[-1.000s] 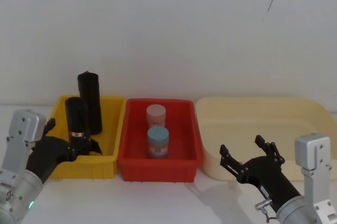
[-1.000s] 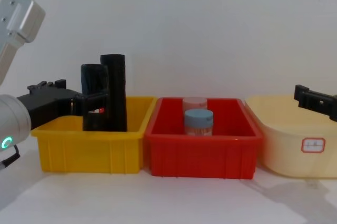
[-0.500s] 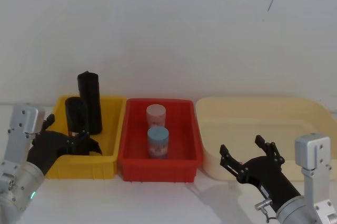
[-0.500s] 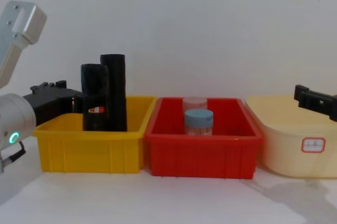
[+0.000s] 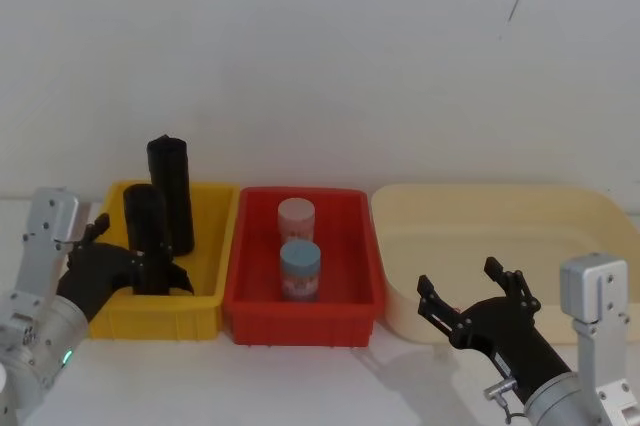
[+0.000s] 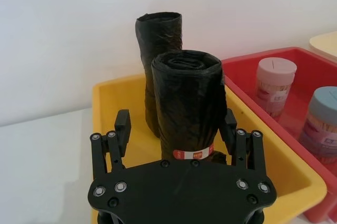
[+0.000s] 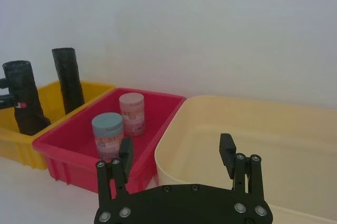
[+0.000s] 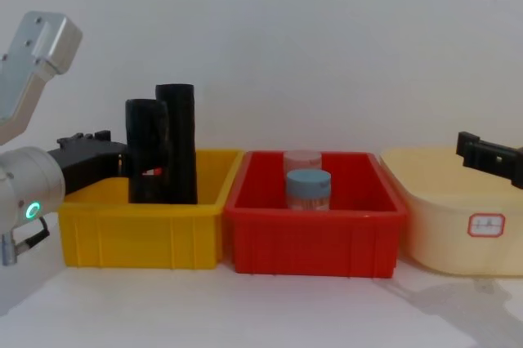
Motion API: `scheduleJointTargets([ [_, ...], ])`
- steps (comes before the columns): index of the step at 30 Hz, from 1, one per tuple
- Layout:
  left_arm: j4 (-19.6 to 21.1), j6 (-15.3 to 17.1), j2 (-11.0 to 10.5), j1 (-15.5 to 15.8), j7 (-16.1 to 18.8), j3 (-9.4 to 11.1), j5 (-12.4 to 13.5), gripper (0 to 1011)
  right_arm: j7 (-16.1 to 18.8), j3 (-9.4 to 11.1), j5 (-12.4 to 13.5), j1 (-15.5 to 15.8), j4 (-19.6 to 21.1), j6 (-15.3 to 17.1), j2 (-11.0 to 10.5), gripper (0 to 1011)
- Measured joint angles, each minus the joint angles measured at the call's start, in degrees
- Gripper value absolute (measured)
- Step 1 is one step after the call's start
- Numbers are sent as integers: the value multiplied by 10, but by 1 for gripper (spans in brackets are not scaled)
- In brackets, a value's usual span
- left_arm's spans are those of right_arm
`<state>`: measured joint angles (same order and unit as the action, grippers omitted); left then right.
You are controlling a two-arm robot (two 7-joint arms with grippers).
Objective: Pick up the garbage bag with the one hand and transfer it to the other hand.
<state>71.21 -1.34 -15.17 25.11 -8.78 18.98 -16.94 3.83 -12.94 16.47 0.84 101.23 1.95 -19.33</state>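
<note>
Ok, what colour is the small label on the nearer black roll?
The label is red with white print; clearest in the left wrist view.

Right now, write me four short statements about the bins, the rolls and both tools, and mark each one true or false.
1. The garbage bag stands upright in the yellow bin. True.
2. The left tool is shut with nothing between its fingers. False: it is open, with one finger on each side of the garbage bag.
3. The red bin holds a pink-capped jar and a blue-capped jar. True.
4. The right tool holds the garbage bag. False: it is open and empty, in front of the cream tub.
</note>
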Motion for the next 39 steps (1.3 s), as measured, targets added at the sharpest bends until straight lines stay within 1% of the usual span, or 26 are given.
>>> scheduleJointTargets([
  [3,-19,-2,5,12,-9,0,-1,1002,0,0,0,0,0,0,0,999],
  [9,-43,-5,10,27,-24,1,-3,998,0,0,0,0,0,0,0,1000],
  [13,-60,-6,14,38,-35,1,-4,916,0,0,0,0,0,0,0,1000],
  [14,-62,-6,15,41,-37,1,-4,916,0,0,0,0,0,0,0,1000],
  [17,-72,-6,17,46,-45,1,-5,821,0,0,0,0,0,0,0,1000],
  [21,-76,-7,18,50,-53,1,-7,739,0,0,0,0,0,0,0,1000],
  [22,-77,-7,19,51,-57,1,-7,694,0,0,0,0,0,0,0,1000],
  [24,-76,-6,19,51,-63,1,-8,612,0,0,0,0,0,0,0,999],
  [25,-75,-6,18,51,-64,1,-8,601,0,0,0,0,0,0,0,1000],
  [27,-68,-4,17,50,-69,0,-9,544,0,0,0,0,0,0,0,1000],
  [30,-58,-2,16,47,-75,0,-10,513,0,0,0,0,0,0,0,1000],
  [39,-5,3,7,34,-101,-6,-21,460,0,0,0,0,0,0,0,1000],
])
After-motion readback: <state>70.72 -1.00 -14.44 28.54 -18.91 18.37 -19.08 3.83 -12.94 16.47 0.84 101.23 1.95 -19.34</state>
